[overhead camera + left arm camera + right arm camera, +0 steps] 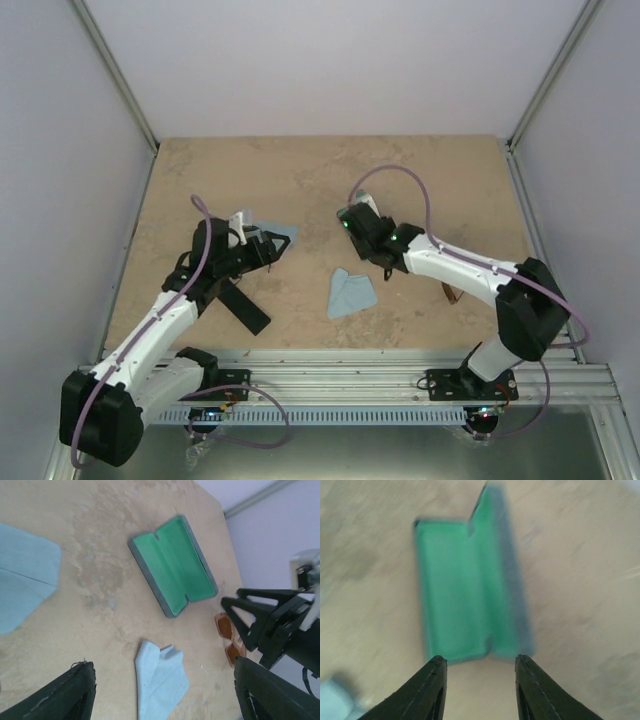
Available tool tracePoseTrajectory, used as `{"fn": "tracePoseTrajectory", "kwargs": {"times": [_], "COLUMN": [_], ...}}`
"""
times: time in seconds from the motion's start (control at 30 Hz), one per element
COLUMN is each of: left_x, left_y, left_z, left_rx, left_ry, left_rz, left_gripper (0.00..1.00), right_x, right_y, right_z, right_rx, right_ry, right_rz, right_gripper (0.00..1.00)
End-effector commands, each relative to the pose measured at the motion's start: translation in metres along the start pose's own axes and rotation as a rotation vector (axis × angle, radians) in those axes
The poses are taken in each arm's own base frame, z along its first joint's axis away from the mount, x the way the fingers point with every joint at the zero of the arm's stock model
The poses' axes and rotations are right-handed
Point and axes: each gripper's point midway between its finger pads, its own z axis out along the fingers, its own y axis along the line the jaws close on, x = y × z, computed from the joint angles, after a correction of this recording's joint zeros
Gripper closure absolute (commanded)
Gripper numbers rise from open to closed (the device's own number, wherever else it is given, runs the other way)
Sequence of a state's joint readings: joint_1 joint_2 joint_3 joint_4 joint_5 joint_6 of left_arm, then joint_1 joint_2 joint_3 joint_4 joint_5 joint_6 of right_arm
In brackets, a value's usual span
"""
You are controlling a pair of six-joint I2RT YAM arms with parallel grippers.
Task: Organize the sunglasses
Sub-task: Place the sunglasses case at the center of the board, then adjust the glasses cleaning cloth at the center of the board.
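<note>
Right gripper [480,662] hangs with jaws apart and empty, close before the open green-lined case [465,605]. Left gripper [164,664] is wide too, holding nothing, above a light-blue cloth [160,685]. Brown sunglasses [225,627] lie near the case, partly behind the right arm [280,625].

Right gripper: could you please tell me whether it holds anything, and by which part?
Nothing is held: the right gripper is open and empty, facing the green-lined case.
</note>
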State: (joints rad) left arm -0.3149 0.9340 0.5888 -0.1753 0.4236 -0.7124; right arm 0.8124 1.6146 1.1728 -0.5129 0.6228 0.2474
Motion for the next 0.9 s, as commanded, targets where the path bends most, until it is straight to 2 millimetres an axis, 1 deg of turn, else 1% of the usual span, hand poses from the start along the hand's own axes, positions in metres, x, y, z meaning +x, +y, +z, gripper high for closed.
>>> {"fn": "tracePoseTrajectory", "kwargs": {"times": [0.0, 0.07, 0.17, 0.3, 0.43, 0.53, 0.6, 0.77, 0.87], "left_x": [0.021, 0.036, 0.058, 0.087, 0.118, 0.136, 0.144, 0.164, 0.179], "left_y": [-0.017, -0.024, -0.029, -0.035, -0.035, -0.028, -0.019, -0.003, 0.009], "left_z": [0.018, 0.03, 0.047, 0.065, 0.08, 0.086, 0.087, 0.085, 0.083], "left_rx": [0.085, 0.095, 0.094, 0.105, 0.079, 0.029, -0.026, -0.139, -0.205], "left_ry": [0.066, 0.111, 0.174, 0.259, 0.335, 0.367, 0.372, 0.4, 0.43], "left_rz": [0.015, 0.015, 0.01, 0.003, 0.002, -0.007, -0.008, 0.002, -0.007], "left_gripper": [0.27, 0.33, 0.39, 0.49, 0.53, 0.54, 0.54, 0.47, 0.45], "right_x": [0.071, 0.089, 0.112, 0.129, 0.142, 0.155, 0.165, 0.188, 0.199], "right_y": [0.046, 0.056, 0.069, 0.086, 0.088, 0.086, 0.082, 0.075, 0.078], "right_z": [-0.008, -0.011, -0.011, -0.009, -0.006, -0.007, -0.007, -0.013, -0.016], "right_rx": [-0.269, -0.338, -0.411, -0.484, -0.488, -0.479, -0.462, -0.434, -0.444], "right_ry": [0.158, 0.183, 0.224, 0.265, 0.295, 0.326, 0.349, 0.408, 0.437], "right_rz": [0.132, 0.177, 0.203, 0.2, 0.207, 0.216, 0.222, 0.213, 0.201], "right_gripper": [0.65, 0.7, 0.72, 0.76, 0.78, 0.79, 0.78, 0.68, 0.66]}}
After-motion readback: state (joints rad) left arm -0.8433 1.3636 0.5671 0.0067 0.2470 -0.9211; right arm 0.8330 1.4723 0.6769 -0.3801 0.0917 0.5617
